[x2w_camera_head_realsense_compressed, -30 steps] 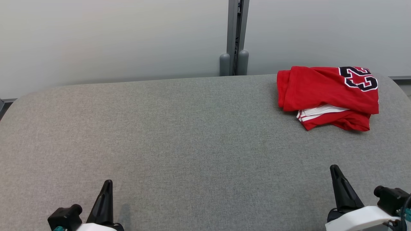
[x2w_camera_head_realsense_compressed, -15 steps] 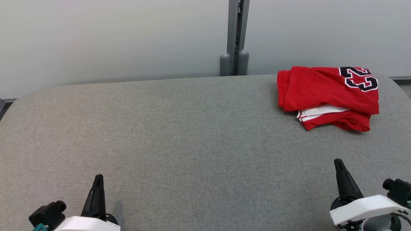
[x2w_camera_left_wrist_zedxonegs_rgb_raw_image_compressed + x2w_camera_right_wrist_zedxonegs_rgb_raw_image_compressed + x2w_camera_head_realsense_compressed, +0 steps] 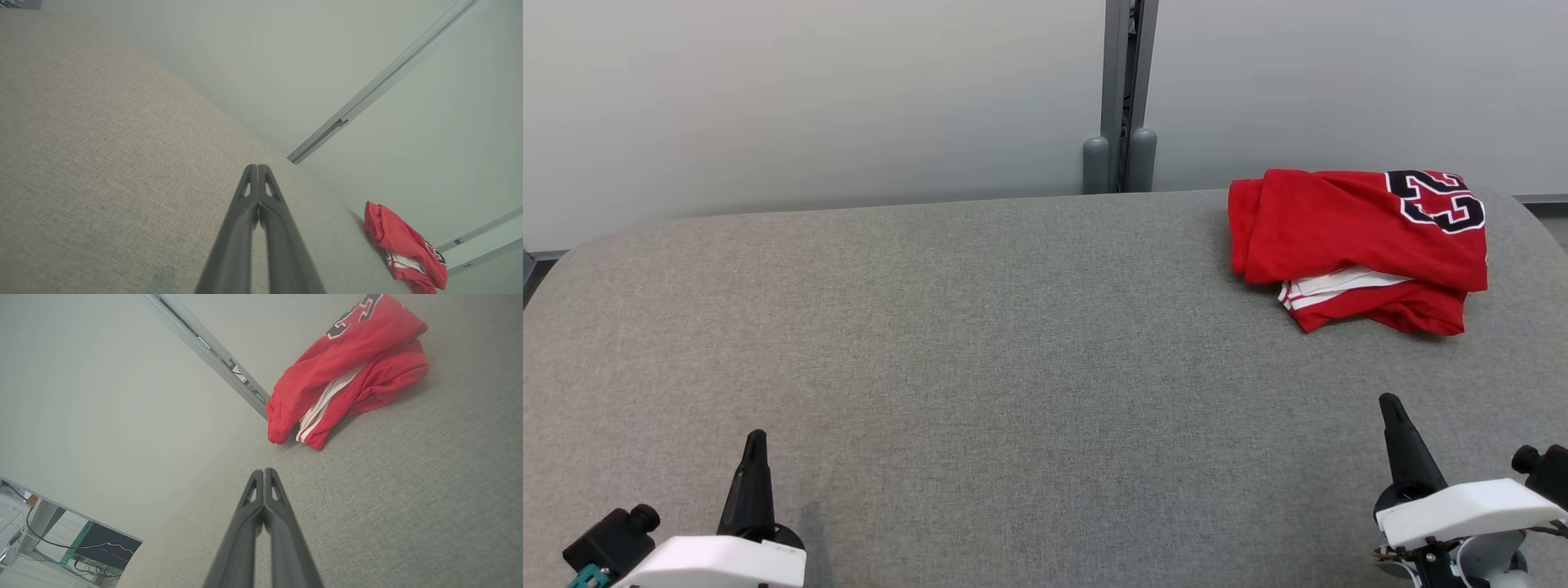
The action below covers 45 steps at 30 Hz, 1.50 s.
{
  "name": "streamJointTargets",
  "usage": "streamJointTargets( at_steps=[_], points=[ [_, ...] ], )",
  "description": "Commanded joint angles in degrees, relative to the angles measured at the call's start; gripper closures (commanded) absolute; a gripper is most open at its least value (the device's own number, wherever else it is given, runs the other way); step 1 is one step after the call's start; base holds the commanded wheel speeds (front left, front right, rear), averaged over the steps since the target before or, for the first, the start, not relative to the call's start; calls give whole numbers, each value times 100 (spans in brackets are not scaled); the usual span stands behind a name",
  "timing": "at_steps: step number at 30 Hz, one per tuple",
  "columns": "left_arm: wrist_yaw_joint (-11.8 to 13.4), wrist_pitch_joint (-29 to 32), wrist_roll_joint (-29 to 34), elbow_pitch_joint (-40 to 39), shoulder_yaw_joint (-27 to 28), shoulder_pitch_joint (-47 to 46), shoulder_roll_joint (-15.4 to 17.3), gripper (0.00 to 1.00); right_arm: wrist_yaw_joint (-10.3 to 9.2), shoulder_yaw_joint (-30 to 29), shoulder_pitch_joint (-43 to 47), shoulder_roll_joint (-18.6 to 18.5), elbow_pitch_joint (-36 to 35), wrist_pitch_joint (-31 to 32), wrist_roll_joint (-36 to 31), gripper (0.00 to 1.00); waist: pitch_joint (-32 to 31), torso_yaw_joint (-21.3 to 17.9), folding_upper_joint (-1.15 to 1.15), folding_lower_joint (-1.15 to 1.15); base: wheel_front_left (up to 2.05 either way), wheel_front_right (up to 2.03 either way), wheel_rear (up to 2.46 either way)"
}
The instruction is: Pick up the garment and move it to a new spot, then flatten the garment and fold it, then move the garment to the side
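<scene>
Shows both end effectors displaced from a second before: left gripper point(image 3: 756, 441) further toward the left edge of the head view and slightly higher, right gripper point(image 3: 1388, 404) a little higher and further right. Leaves the loosely folded red cloth garment point(image 3: 1339, 229), white-striped and marked with a black, white-edged numeral, where it was.

Depicts a broad grey woven-fabric surface point(image 3: 1013, 327) with rounded far corners. Backs it with pale grey-green wall panels point(image 3: 809, 98) joined at a vertical grey metal post point(image 3: 1125, 82), two rounded grey caps point(image 3: 1094, 163) at its foot. Includes, at the lower left of the right wrist view, a dark screen with trailing cables point(image 3: 102, 547).

Places the garment point(image 3: 347, 363) at the far right corner of the surface, close to the wall. Sets both grippers over the near edge, long dark fingers pressed tip to tip point(image 3: 257, 168) point(image 3: 264, 472), nothing between them. Puts the garment well ahead of the right gripper, bare fabric between, and far across the surface from the left gripper, diagonally ahead to its right point(image 3: 398, 241).
</scene>
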Motion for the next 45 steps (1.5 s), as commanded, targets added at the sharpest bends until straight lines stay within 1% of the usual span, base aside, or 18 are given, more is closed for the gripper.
streamJointTargets(
  at_steps=[1, 20, 45],
  points=[
    [-16, 48, -209, -88, 47, -211, 35, 100, 1, -45, -204, -19, -32, 48, 185, 100, 0, 1, 0, 0, 0, 0, 0],
    [-24, 396, -1580, -132, 202, -375, 46, 100, 2, -233, -432, 60, 114, 443, 1381, 100, -3, 10, 0, 0, 0, 0, 0],
    [-33, 743, -2916, -172, 353, -537, 58, 100, 5, -410, -662, 143, 251, 823, 2545, 100, -7, 20, 0, 0, 0, 0, 0]
  ],
)
